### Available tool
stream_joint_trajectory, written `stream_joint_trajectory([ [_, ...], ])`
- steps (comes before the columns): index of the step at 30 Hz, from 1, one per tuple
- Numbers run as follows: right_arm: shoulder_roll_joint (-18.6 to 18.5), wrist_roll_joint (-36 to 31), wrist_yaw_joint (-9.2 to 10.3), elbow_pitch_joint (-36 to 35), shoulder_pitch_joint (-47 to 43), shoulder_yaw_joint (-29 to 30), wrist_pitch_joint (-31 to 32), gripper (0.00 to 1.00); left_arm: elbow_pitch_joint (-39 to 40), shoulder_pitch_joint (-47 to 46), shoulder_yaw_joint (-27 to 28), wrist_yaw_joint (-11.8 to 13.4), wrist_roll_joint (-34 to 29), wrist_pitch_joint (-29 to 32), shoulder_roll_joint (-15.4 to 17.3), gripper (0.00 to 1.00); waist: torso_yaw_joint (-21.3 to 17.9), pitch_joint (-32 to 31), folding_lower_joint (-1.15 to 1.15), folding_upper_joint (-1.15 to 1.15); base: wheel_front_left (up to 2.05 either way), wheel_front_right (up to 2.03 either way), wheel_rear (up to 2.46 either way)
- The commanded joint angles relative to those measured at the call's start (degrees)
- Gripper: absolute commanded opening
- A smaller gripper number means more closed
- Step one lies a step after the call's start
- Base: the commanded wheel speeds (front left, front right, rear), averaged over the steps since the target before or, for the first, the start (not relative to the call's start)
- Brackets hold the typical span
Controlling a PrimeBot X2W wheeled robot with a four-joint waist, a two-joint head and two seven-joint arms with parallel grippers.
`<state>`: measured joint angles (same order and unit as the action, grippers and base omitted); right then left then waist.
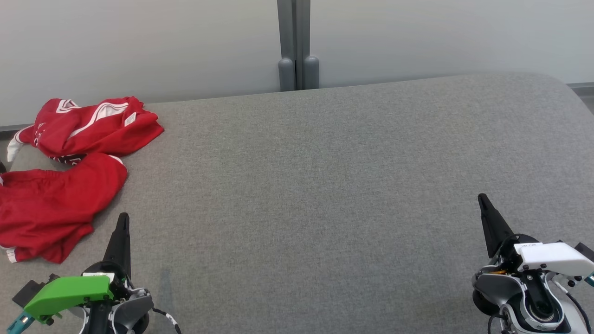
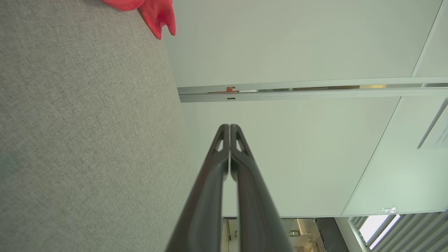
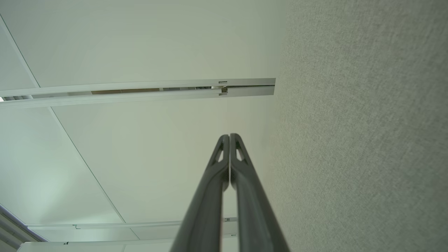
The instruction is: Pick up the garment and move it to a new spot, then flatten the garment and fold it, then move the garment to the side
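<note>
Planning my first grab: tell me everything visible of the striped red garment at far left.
The striped red garment is thin, soft-looking fabric with white stripes, white trim and a small white label. It lies crumpled at the far left of the grey surface, its near edge meeting a plain red garment. Nothing else touches it.

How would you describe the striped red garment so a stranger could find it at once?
Find the grey surface, then its far left corner. There the striped garment lies behind a plain red garment; white stripes and a small label set it apart.
</note>
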<state>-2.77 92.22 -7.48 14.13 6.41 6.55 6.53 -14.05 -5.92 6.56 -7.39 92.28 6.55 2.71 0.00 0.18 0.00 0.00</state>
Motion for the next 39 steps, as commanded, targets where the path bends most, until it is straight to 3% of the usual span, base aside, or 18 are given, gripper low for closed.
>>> stream_joint_trajectory([
  [1,-0.2,0.4,-0.02,-0.3,-0.5,0.0,0.1,0.00,0.1,-0.6,0.1,-0.3,0.3,0.1,0.3,0.00,0.0,0.0,0.00,0.00,0.00,0.00,0.00],
  [39,-0.2,0.4,-0.02,-0.3,-0.5,0.0,0.1,0.00,0.1,-0.6,0.1,-0.3,0.2,0.1,0.4,0.00,0.0,0.0,0.00,0.00,0.00,0.00,0.00],
])
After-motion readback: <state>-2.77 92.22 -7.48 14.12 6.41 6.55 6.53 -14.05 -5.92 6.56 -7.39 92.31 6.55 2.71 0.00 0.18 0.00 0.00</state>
